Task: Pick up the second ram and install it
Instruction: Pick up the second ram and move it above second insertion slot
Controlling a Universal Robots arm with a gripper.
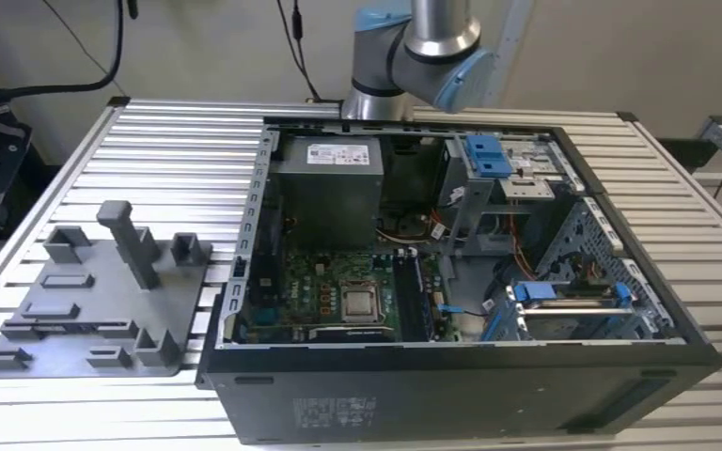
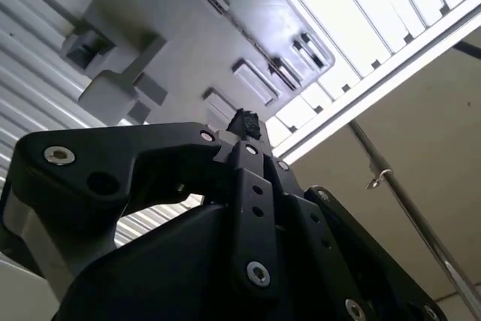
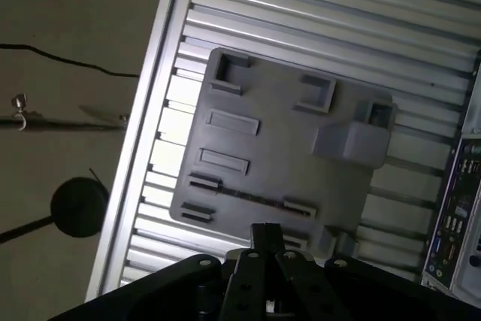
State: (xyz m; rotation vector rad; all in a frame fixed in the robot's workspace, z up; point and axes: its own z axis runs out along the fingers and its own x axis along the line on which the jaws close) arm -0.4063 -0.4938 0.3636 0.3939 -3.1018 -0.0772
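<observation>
Just one fixture plate (image 3: pixel 278 148), below the jaws

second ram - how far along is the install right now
Done: nothing confirmable; the motherboard slots in the open case are too small to judge. In hand: in the first wrist view the gripper hangs well above the grey fixture plate, not touching it. Left: pick-up and install; a thin dark strip in the plate's long slot may be the stick.
</observation>
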